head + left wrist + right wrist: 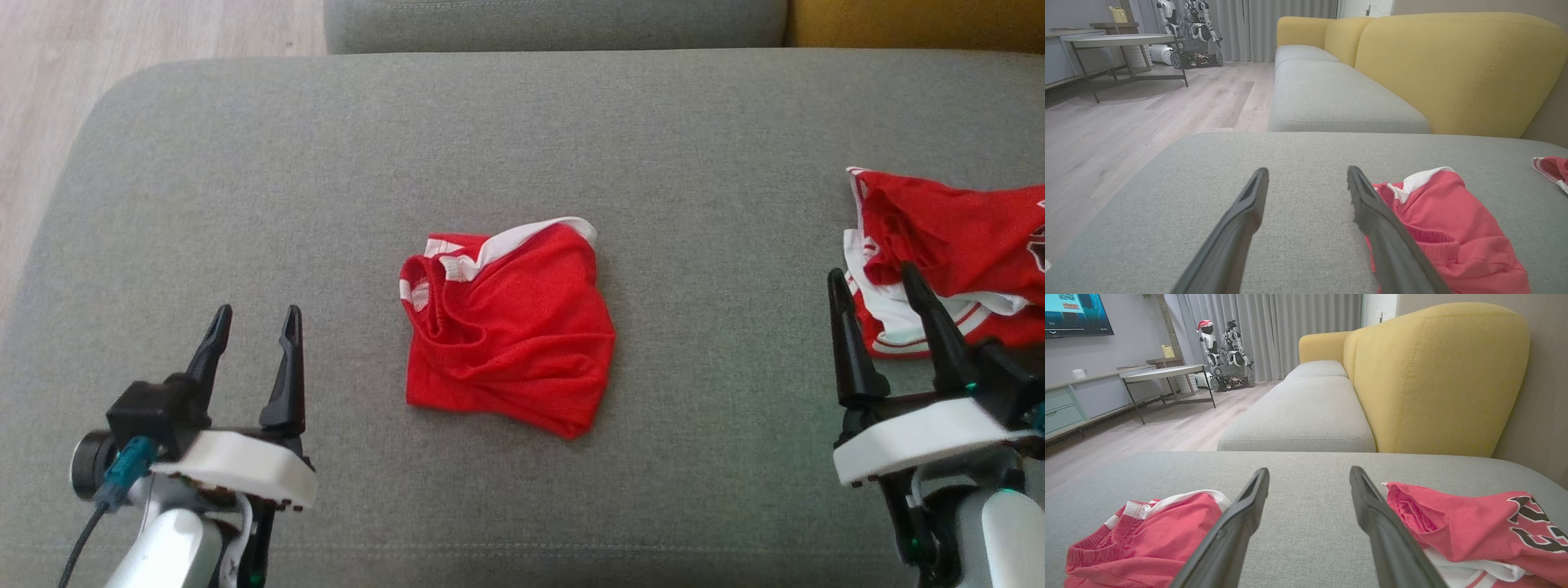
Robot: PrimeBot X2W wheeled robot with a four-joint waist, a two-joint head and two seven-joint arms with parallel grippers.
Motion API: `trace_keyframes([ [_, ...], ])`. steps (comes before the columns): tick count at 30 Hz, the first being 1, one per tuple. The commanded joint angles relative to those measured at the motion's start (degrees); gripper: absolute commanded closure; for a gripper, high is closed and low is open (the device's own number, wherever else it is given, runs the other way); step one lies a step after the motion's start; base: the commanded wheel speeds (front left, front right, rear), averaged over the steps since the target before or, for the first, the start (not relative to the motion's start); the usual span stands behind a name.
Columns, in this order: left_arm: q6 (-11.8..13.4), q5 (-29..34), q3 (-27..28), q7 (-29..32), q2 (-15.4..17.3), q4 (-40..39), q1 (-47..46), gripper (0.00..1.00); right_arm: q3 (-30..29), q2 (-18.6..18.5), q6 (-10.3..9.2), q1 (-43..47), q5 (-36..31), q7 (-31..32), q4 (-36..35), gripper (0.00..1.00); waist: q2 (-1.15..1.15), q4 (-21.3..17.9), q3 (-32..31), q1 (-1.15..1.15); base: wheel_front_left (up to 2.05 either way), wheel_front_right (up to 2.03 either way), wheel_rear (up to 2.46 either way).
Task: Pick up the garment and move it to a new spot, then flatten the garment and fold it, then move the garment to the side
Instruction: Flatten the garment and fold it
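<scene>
Both grippers are released, jaws wide, holding nothing. Left gripper (257,314) hovers over the grey cushion (326,163), apart from the crumpled red garment (510,327) lying at centre. Right gripper (869,273) hovers beside a second red jersey (955,229); no contact.

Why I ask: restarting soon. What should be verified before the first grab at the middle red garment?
1. Left claw open and empty: ok.
2. Right claw open and empty: ok.
3. Middle red garment lies free on the grey cushion, between the claws: ok.
4. Garment flattened: not ok, crumpled.
5. Right claw apart from the second red garment: ok.
</scene>
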Motion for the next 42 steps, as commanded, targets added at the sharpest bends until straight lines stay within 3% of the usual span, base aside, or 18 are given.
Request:
trace_keyframes([
  [1,0.2,-0.2,2.1,0.0,1.7,-1.7,-1.9,0.00,1.1,0.0,-0.04,-1.0,-0.2,0.1,-2.4,0.00,0.00,0.0,0.0,0.00,0.00,0.00,0.00],
  [9,0.2,-0.2,1.7,0.0,1.6,-2.0,-3.0,0.00,2.2,-0.1,-0.04,-2.8,-0.9,0.9,-1.8,0.00,0.00,0.9,1.3,0.00,0.00,0.00,0.00],
  [10,0.2,-0.2,1.7,0.0,1.6,-2.1,-3.3,0.00,2.8,0.0,-0.04,-3.4,-0.9,0.7,-1.4,0.51,0.00,1.2,1.7,0.00,0.00,0.00,0.00],
  [11,0.2,-0.2,1.7,0.0,1.6,-2.1,-3.3,0.00,2.8,0.0,-0.04,-3.4,-0.9,0.7,-1.4,0.51,0.00,1.2,1.7,0.00,0.00,0.00,0.00],
  [12,0.2,-0.1,1.6,0.0,1.5,-2.1,-3.6,0.00,3.5,0.0,-0.04,-4.1,-0.9,0.9,-0.5,1.00,0.00,1.5,2.0,0.00,0.00,0.00,0.00],
  [18,-0.4,0.2,1.0,-0.2,1.0,-1.8,-6.0,0.00,11.9,0.8,-0.04,-9.7,1.0,0.7,7.2,1.00,0.00,4.2,4.0,0.00,0.00,0.00,0.00],
  [25,-1.5,0.2,0.3,-1.0,-0.6,-0.6,-8.6,0.00,25.5,1.2,-0.04,-18.2,7.3,-1.5,22.2,1.00,0.00,7.7,5.9,0.00,0.00,0.00,0.00],
  [32,-2.4,0.2,0.1,-1.7,-2.1,1.1,-9.8,0.00,34.0,1.2,-0.04,-24.6,13.4,-3.5,35.7,1.00,0.00,10.2,6.8,0.00,0.00,0.00,0.00],
  [42,-3.5,0.6,0.3,-2.0,-3.2,2.5,-10.4,0.00,44.8,1.2,-0.04,-29.3,21.1,-3.9,43.1,1.00,0.00,11.6,7.2,0.00,0.00,0.00,0.00],
])
